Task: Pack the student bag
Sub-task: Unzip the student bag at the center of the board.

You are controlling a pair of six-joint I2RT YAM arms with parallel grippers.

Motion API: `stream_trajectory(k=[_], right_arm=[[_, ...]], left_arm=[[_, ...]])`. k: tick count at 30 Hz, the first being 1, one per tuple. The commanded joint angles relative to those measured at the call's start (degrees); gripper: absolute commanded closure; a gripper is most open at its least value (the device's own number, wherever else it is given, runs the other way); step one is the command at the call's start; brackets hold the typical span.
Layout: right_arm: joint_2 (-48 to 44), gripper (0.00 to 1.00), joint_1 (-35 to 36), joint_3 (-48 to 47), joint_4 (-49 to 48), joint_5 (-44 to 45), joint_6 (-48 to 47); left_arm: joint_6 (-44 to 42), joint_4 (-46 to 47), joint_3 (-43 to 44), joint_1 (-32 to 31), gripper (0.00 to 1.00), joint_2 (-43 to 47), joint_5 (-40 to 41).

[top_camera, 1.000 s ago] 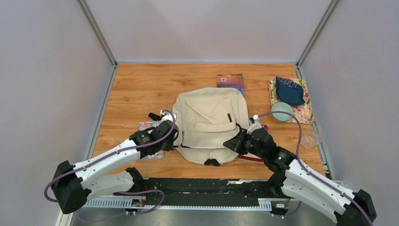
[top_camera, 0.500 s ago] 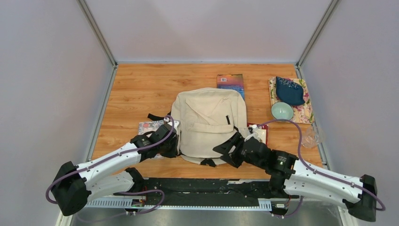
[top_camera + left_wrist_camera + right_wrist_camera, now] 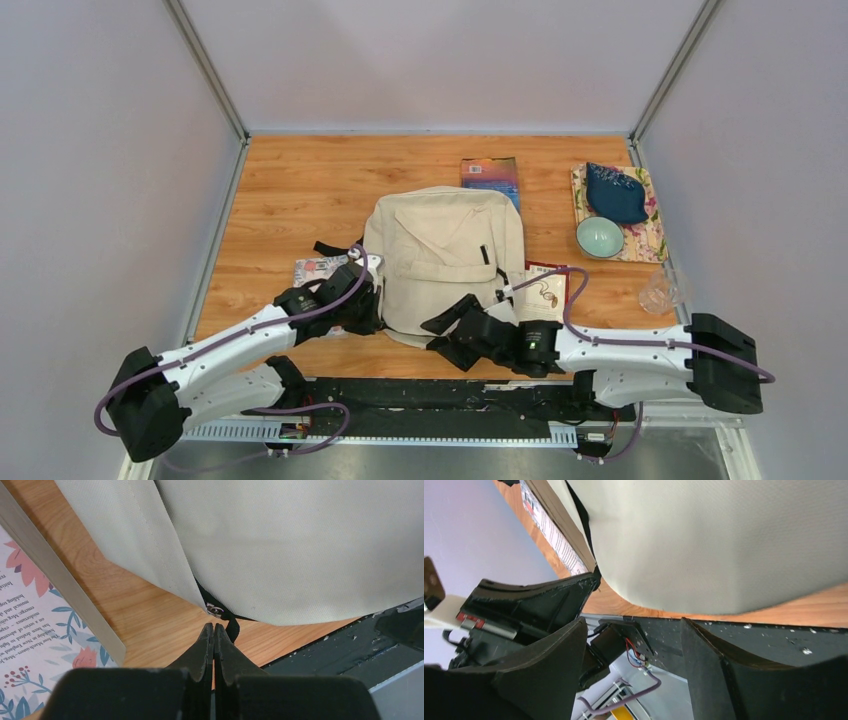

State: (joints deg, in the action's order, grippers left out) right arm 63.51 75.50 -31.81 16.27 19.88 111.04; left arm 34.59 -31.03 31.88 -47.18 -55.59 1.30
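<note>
Pale wood forms the bench (image 3: 290, 190), and the cream canvas student bag (image 3: 445, 250) lies flat near its middle, with its near edge close to the arm bases. The left pincer (image 3: 214, 626) is pressed fully closed with nothing visible between its fingers. Its tips sit at the bag's left near corner, just beside a black strap (image 3: 231, 627) and a small metal zip pull (image 3: 215, 611). The right pincer (image 3: 634, 645) is spread wide and holds nothing, low at the bag's near edge. A floral-covered book (image 3: 30, 625) lies left of the bag; its small print is turned and too fine to read. A second book (image 3: 490, 170) lies behind the bag. A pale green bowl (image 3: 600, 237) rests on a floral mat (image 3: 650, 235) at the right.
</note>
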Motion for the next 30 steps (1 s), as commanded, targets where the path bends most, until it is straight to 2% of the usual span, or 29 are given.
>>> stream_trajectory(k=[1,5,7,8,11,12,17,24,30], right_arm=[[5.8,0.29,0.3,-2.8,-6.3,4.1,13.1],[10.9,0.29,0.3,-4.4,-6.1,4.9,15.4],[12.0,0.36,0.3,-4.0,-6.2,6.3,17.2],[12.1,0.59,0.3,-3.2,-6.5,7.4,16.9],[10.1,0.87,0.1,-1.4,-6.0,10.8,17.0],[9.3,1.0,0.0,-0.1,-5.8,12.2,16.6],[4.4,1.0,-1.1,2.9,-4.2,12.9,9.0],[1.8,1.0,-1.1,6.9,-6.2,7.4,1.8],[1.1,1.0,-1.1,9.1,-10.3,6.3,-1.8]], left_arm=[[-0.4,0.3,0.6,-0.1,1.0,1.6,-0.2],[-1.2,-0.2,1.2,-0.2,1.0,1.7,0.1],[-1.7,-0.4,1.5,-0.1,1.0,1.6,0.5],[-2.0,-0.4,1.7,-0.1,1.0,1.6,0.8],[-3.7,-1.9,2.8,-0.1,1.0,1.1,3.8],[-4.4,-3.1,3.6,-0.1,1.0,0.6,4.9],[-9.4,-5.6,7.1,1.8,1.0,-2.7,16.4],[-15.6,-1.2,13.9,8.1,1.0,-10.8,16.8],[-15.7,-3.0,16.6,10.6,1.0,-16.4,19.1]])
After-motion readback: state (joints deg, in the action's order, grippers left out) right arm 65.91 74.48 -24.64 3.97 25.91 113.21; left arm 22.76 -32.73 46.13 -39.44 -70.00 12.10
